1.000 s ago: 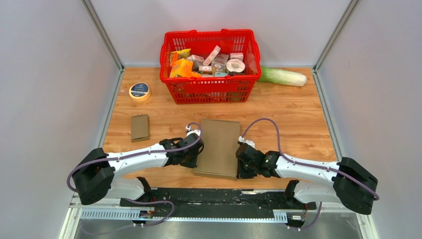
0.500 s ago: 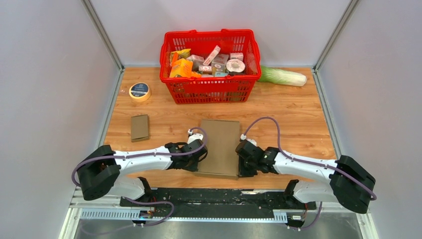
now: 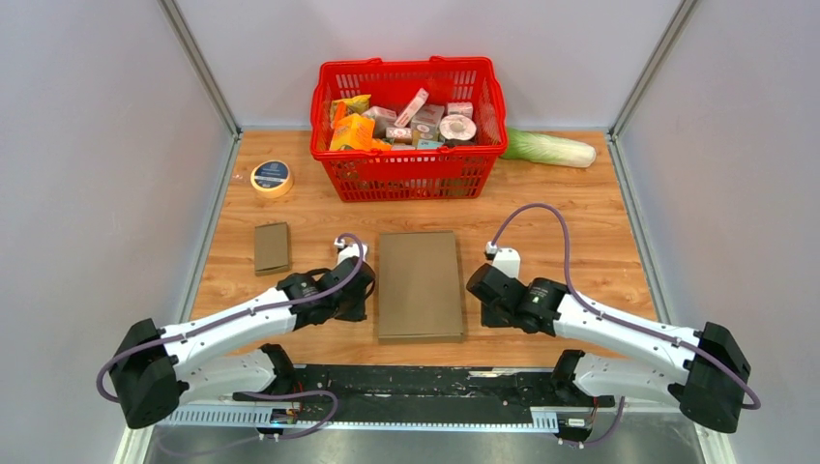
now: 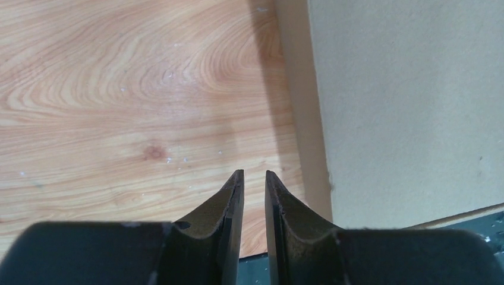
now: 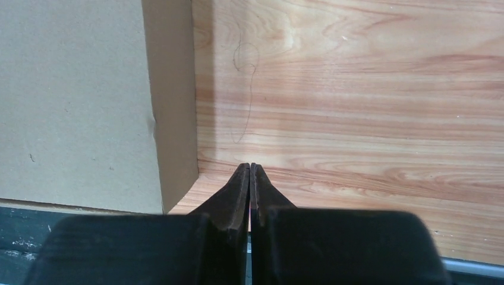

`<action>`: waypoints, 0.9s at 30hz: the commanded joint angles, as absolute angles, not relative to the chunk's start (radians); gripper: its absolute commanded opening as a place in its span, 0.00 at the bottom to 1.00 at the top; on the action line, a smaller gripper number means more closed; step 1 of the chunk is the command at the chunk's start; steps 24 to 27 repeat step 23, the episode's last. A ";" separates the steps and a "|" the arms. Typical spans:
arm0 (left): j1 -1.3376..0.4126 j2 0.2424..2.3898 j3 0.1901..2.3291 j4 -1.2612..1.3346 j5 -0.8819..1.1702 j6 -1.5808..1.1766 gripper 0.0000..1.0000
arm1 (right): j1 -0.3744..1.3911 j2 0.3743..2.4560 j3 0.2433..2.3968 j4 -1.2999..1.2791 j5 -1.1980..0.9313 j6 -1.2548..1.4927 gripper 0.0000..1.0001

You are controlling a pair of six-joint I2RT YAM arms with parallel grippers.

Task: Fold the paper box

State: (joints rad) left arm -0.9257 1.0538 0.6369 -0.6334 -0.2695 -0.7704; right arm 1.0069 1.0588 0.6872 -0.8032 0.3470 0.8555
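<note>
The paper box is a closed, shallow brown cardboard box lying on the wooden table between my two arms. My left gripper sits just left of it, apart from its edge. In the left wrist view the jaws stand a narrow gap apart and empty, with the box to their right. My right gripper sits just right of the box. In the right wrist view it is shut on nothing, with the box to its left.
A red basket full of groceries stands behind the box. A green cabbage lies at the back right, a tape roll at the back left, and a small cardboard piece left of my left arm. A black rail runs along the near edge.
Both grippers have drawn outward off the box's side edges. The box, tilted before, now lies flat and squarer to the table.
</note>
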 commanded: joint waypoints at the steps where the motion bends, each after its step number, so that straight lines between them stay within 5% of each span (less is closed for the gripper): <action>1: -0.925 0.996 0.676 -0.733 -0.290 -0.738 0.28 | 1.008 1.008 0.696 -0.822 0.368 0.830 0.07; 8: -0.925 0.623 0.719 -0.742 -0.324 -0.669 0.59 | 1.009 0.729 0.799 -0.909 0.400 0.736 0.39; 12: -0.923 0.480 0.895 -0.791 -0.391 -0.534 0.70 | 1.009 0.575 0.955 -0.969 0.504 0.644 0.71; 14: -0.925 0.445 0.998 -0.807 -0.423 -0.487 0.71 | 1.009 0.516 1.021 -0.980 0.540 0.551 0.97; 22: -0.925 0.442 1.310 -0.885 -0.479 -0.272 0.73 | 1.008 0.486 1.466 -1.019 0.587 0.302 1.00; 27: -0.925 0.443 1.363 -0.888 -0.483 -0.256 0.73 | 1.008 0.485 1.494 -1.011 0.588 0.266 1.00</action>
